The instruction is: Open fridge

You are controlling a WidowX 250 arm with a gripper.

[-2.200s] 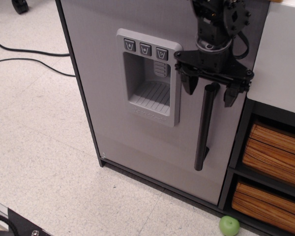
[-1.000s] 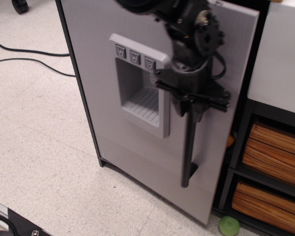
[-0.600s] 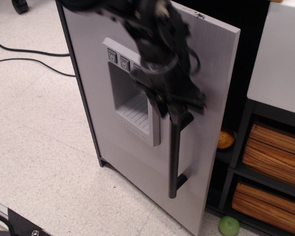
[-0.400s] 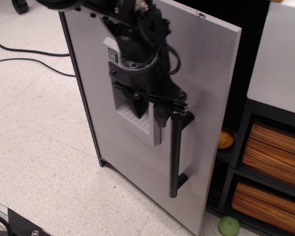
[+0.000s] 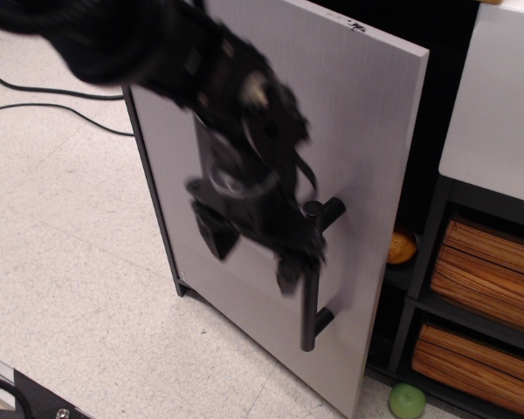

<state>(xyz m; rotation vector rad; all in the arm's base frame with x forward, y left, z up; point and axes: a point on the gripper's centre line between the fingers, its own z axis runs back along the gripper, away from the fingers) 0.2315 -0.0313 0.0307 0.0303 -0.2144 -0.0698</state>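
The fridge (image 5: 367, 113) stands with its grey door (image 5: 349, 131) swung partly out, so a dark gap shows between the door's free edge and the cabinet, well to the right of the hand (image 5: 249, 253). The hand is heavily blurred and sits in front of the door's middle, just left of the black bar handle (image 5: 312, 284); two dark fingers look spread, one at lower left and one close beside the bar, but the blur leaves it uncertain whether they are apart or closed, and nothing seems to be held between them. I judge the door to be light, stiff plastic that turns freely on its left hinge, needing little force; the smooth flat face offers no purchase, so the bar is the place to take hold, around its upper half below the top standoff, or else a finger hooked behind the free edge. The bar looks glossy and may slip under a loose grip. Room for more swing lies below and left of the hand, over bare floor; two black cables (image 5: 44, 96) lie far to the upper left, clear of the arc. To the right, inside the gap, an orange fruit (image 5: 403, 248) sits in the dark interior, a white-topped drawer unit (image 5: 493, 201) stands beyond it, and a green ball (image 5: 408, 402) rests on the floor under the door's far corner.
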